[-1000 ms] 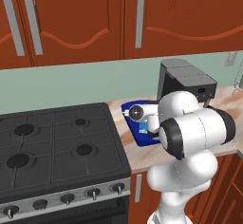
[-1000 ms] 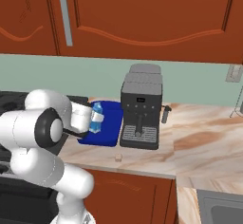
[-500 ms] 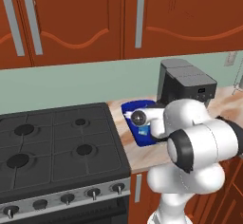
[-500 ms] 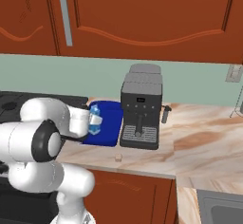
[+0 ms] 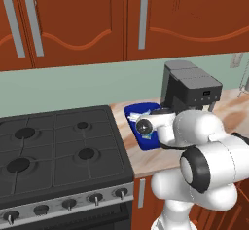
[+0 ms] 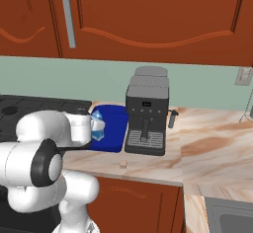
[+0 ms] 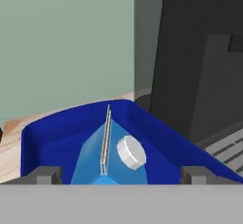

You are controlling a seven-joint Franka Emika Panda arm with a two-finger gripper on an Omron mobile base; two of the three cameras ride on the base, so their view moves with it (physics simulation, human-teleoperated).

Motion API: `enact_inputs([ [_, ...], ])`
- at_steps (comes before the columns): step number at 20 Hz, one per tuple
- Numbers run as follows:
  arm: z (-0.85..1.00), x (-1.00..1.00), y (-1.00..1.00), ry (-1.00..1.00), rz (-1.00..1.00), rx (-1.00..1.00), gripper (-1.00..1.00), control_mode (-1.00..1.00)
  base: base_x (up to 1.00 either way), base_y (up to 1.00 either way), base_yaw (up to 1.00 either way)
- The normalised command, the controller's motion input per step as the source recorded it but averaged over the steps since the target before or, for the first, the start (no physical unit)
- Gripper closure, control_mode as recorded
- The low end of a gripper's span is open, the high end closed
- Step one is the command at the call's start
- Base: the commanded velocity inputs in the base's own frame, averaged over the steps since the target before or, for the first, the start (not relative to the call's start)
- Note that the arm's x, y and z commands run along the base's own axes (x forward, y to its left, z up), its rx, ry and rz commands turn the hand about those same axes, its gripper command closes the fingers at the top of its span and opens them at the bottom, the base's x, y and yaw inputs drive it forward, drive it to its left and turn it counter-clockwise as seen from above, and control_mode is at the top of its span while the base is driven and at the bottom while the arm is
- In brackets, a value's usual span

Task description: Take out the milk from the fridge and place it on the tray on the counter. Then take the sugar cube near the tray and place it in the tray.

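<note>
Standing upright in the tray [image 7: 57, 133] at the counter's [image 6: 207, 148] back edge, the milk [image 7: 111, 159] sits between wide-open jaws of the gripper [image 7: 116, 174].

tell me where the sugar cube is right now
The sugar cube sits on the counter near its front edge in the right base view, just in front of the coffee machine and in front of the tray's front-right corner.

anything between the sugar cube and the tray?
Nothing. In the right base view, bare counter separates the sugar cube from the tray; the coffee machine stands beside that stretch.
</note>
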Motion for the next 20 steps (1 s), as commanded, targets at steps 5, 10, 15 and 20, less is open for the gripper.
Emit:
enact_inputs([
  [5, 0.52, -0.12, 0.0, -0.1, 0.0, 0.0, -1.0, -1.0, 0.0, 0.0, 0.0],
  [10, 0.64, -0.46, 0.0, -0.14, -0.01, 0.0, -1.0, -1.0, 0.0, 0.0, 0.0],
  [15, 0.88, -0.66, 0.0, -0.17, 0.0, 0.0, -1.0, -1.0, 0.0, 0.0, 0.0],
  [20, 1.0, -0.54, 0.0, -0.14, 0.0, 0.0, -1.0, -1.0, 0.0, 0.0, 0.0],
])
